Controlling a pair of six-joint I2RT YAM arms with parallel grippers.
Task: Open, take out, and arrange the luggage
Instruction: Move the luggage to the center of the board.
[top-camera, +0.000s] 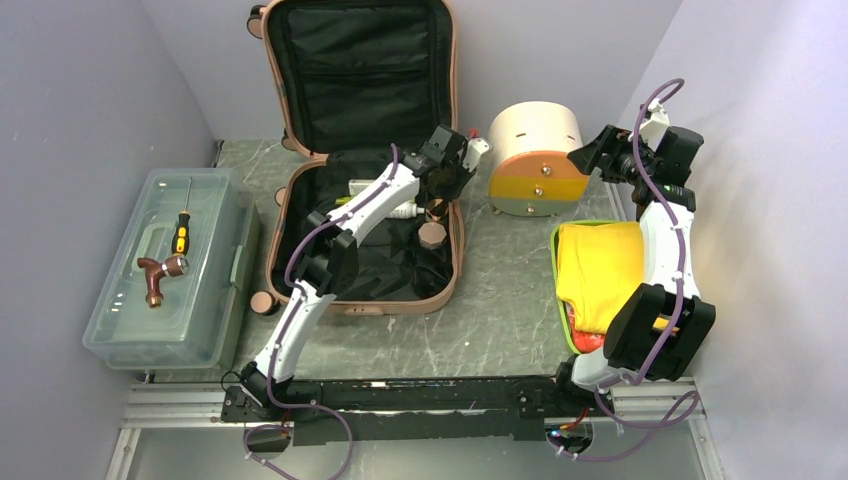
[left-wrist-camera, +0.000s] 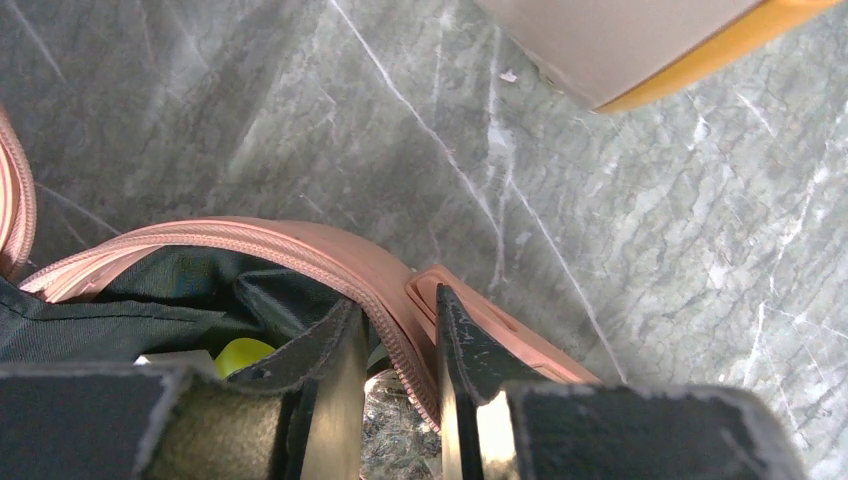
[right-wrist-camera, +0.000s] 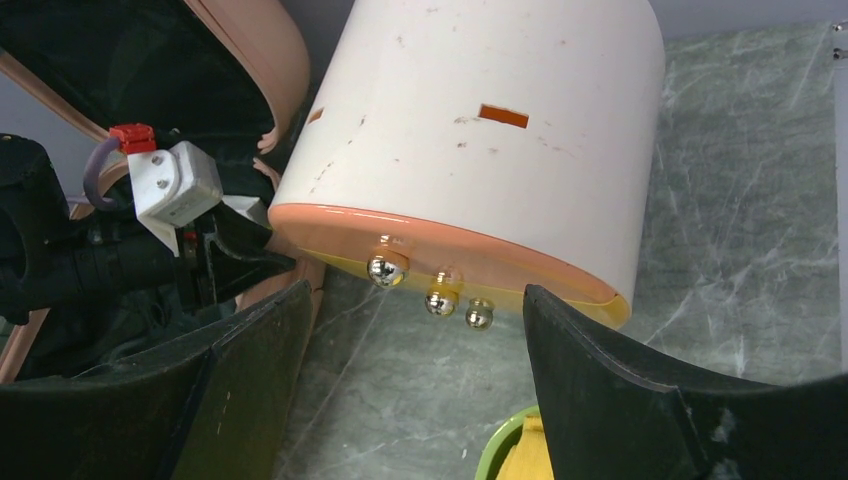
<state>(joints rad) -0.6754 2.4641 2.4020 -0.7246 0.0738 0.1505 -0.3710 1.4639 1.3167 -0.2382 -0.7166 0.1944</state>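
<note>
Luggage (top-camera: 360, 80) lies open — left gripper (left-wrist-camera: 398, 345), narrowly parted astride its right rim (left-wrist-camera: 330, 255), clamped or not I cannot tell, should clear that rim before reaching inside — right gripper (right-wrist-camera: 415, 295) gapes empty.

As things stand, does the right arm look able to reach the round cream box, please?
Probably yes: the right gripper is open, facing the round cream box with nothing between them; the left gripper grips the luggage rim, off to one side.
</note>
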